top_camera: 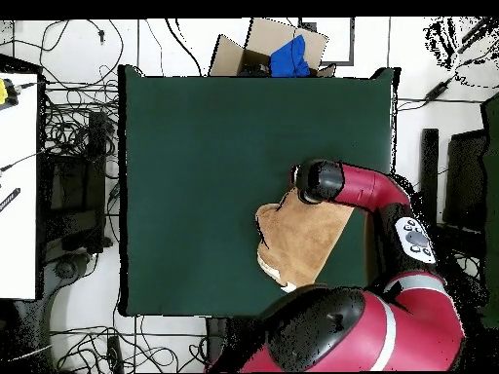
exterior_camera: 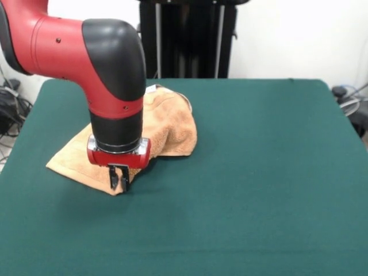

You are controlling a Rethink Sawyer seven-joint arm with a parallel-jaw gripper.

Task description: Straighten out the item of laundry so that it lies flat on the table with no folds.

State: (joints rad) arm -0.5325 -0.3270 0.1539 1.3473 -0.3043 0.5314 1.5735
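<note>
The orange-tan towel (exterior_camera: 167,129) lies on the left far part of the green table (exterior_camera: 259,172), crumpled, with its right side folded over in a thick roll and a white tag at its far edge. My gripper (exterior_camera: 119,179) points straight down at the towel's near corner, its fingers close together and pinching that corner right at the table top. In the overhead view the towel (top_camera: 297,239) lies near the table's (top_camera: 214,146) right bottom corner, and the arm's wrist (top_camera: 318,181) hides the gripper and the towel's upper corner.
A black stand (exterior_camera: 187,37) stands behind the table's far edge. A cardboard box with a blue object (top_camera: 287,51) sits beyond the table's top edge in the overhead view. Cables (top_camera: 73,136) and a white desk (top_camera: 18,185) lie to the left.
</note>
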